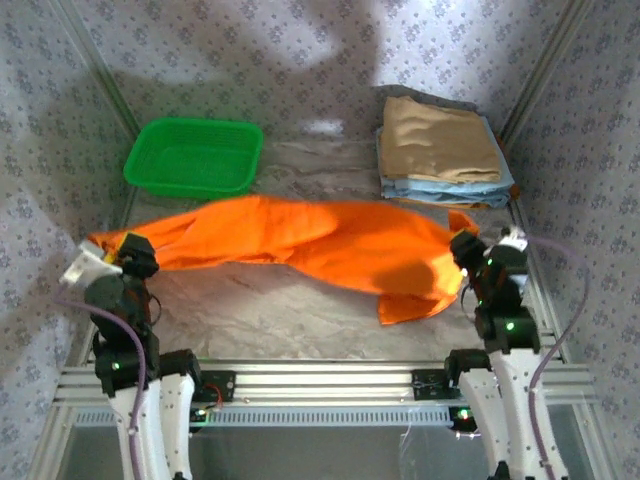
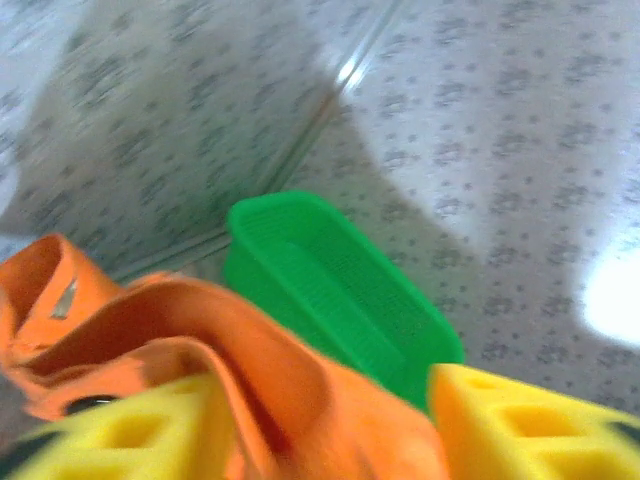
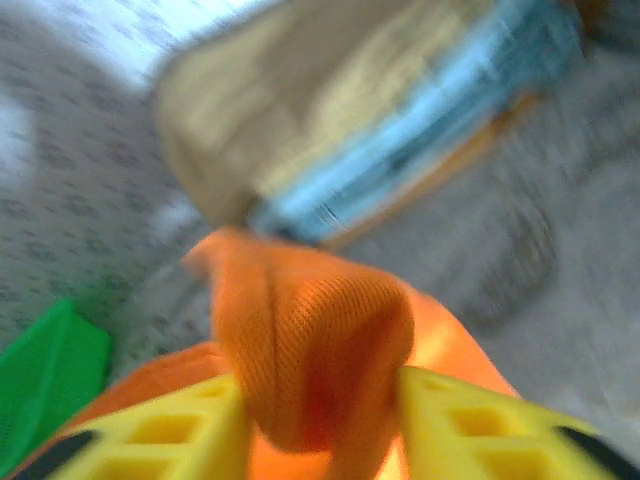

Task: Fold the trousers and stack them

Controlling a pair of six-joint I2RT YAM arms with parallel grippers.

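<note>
The left gripper (image 1: 128, 262) sits at the left edge of the table (image 1: 260, 310), right at the narrow left end of the trousers (image 1: 310, 240). In its wrist view the yellow fingers (image 2: 130, 430) stand well apart. Orange cloth is bunched loosely between them and draped over the left finger, not pinched flat, so these jaws are parted.

Behind that end, toward the back left, is the green basket (image 1: 195, 186), just beyond the upper edge of the cloth.

The trousers lie stretched across the middle of the table, their long axis running left to right from one gripper to the other. The left end is thin and the cloth widens toward the right, where a broad flap droops toward the near edge. I cannot tell which end is the waist.

At the back right is a pile of folded clothes, a tan garment (image 1: 435, 135) on top of light blue garments (image 1: 440, 188), just behind the right end of the trousers.

The right gripper (image 1: 468, 255) is at that right end. In its wrist view a fat, rounded fold of orange cloth rises between the yellow fingers (image 3: 500, 420). The fingers are spread and the fold is not squeezed thin, so these jaws are parted too.
</note>
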